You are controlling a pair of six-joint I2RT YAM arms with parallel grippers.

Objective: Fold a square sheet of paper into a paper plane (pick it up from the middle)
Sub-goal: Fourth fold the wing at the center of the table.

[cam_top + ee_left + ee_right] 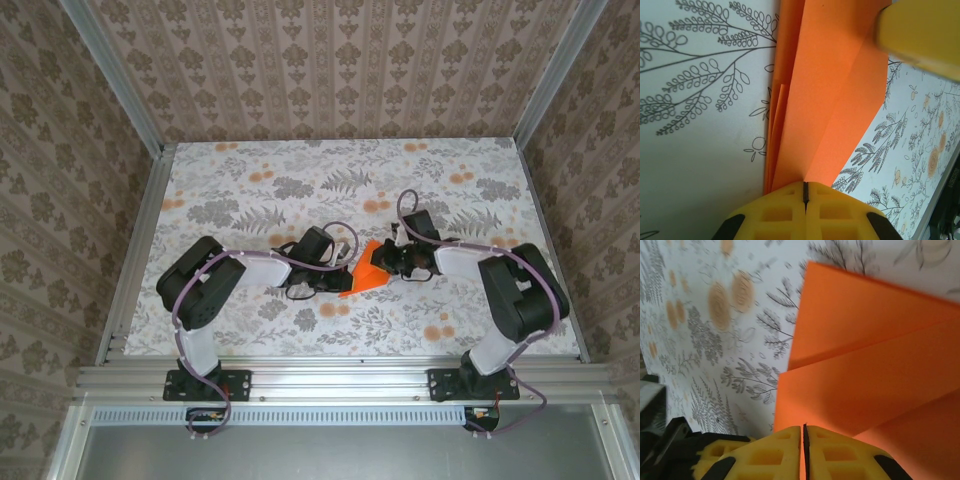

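The square sheet of paper (368, 272) is bright orange and folded into layered flaps with straight creases. It lies on the floral cloth at mid-table, between both grippers. My left gripper (349, 273) holds its left side. In the left wrist view the yellow jaws (805, 189) are shut, with the paper (830, 90) running into their seam. My right gripper (389, 262) holds the right side. Its jaws (804, 434) are nearly shut on a lower flap of the paper (875, 370). A yellow finger (922, 35) of the right gripper shows at the paper's far end.
The floral tablecloth (300, 180) covers the whole table. Aluminium posts and a rail (330, 375) frame it, with patterned walls on three sides. Both arms reach inward from their bases at the near edge, elbows out to the sides.
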